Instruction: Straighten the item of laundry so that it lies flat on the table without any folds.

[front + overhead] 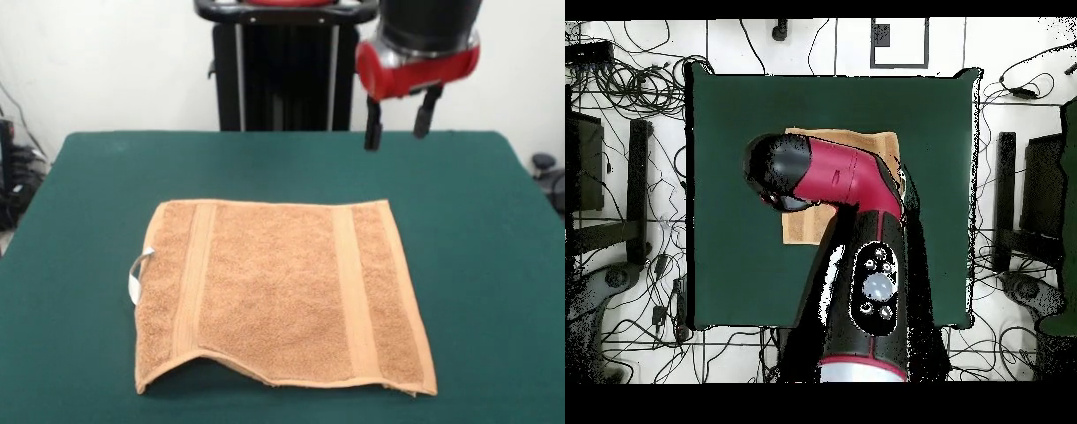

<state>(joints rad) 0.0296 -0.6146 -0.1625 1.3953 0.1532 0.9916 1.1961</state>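
The light orange-tan towel lies spread on the dark green table, with two flat woven bands running from far to near. A small white tag sticks out of its left edge. Its near edge is wavy and lifted off the table at the front left. My gripper hangs open and empty high above the towel's right edge, not touching it. In the overhead view my arm covers most of the towel and hides the gripper's fingers.
The black pedestal stands behind the table's far edge. In the overhead view, cables and stands lie on the floor all around the table. Dark equipment sits off the table's left edge.
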